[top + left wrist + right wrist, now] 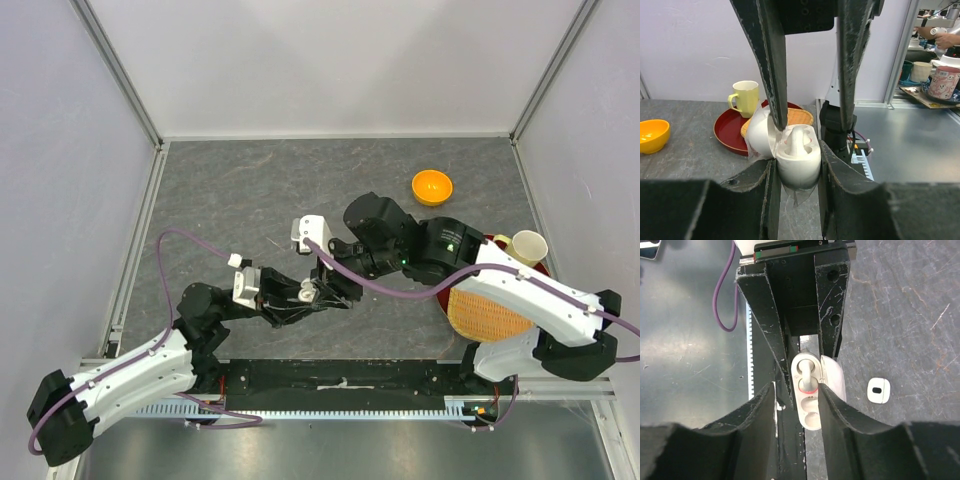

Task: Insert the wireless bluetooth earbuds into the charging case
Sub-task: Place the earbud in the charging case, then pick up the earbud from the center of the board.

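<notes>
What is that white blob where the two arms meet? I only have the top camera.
Observer: It's an open charging case, clamped in the left end effector. The left wrist view shows it close up.
Operator: Is an earbud inside?
Observer: Yes. From the right wrist view, one earbud sits in a slot.
Operator: Is the other arm squeezing it?
Observer: No. The right end effector has its jaws apart, one on either side of the case.
</notes>
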### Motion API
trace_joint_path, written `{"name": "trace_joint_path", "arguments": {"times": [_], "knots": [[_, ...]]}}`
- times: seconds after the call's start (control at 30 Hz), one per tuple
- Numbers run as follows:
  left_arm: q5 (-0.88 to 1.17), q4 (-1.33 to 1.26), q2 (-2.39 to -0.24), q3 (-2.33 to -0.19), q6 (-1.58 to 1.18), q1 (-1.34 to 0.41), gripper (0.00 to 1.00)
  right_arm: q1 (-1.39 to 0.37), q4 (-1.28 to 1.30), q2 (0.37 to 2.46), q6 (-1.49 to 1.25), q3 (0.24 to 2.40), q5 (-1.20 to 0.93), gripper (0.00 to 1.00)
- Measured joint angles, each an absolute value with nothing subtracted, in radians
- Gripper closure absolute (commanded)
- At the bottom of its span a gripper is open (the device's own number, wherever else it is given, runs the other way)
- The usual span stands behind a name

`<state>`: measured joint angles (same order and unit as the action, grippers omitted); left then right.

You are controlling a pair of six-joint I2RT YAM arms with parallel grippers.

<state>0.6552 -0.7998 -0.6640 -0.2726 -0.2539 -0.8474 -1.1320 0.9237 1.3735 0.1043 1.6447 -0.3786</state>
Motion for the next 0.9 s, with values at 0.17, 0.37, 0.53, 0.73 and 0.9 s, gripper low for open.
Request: {"name": "trace_joint_path", "arguments": {"times": [0.17,0.37,0.53,0.73,0.9], "knots": [[0.633,-0.799,-0.655,-0.273,-0.253,-0.844,0.98,-1.135,0.89,1.322,0.088,1.643,-0.345,0.33],[0.638,-0.802,-0.629,-0.272,-0.253,-0.849,0.98,-1.128,0.765,1.193,0.078,1.595,-0.262,0.23],[0.63,-0.801,-0.611,-0.272,-0.253,-0.849,0.98,-1.128,0.693,1.112,0.055,1.546,-0.179,0.16],[0.626,-0.801,-0.596,-0.268,-0.253,-0.849,0.98,-1.128,0.647,1.078,0.003,1.505,-0.008,0.07],[0.617,-0.798,-0.582,-0.265,-0.253,-0.849,0.98,-1.113,0.642,1.068,-0.051,1.469,0.144,0.05]]}}
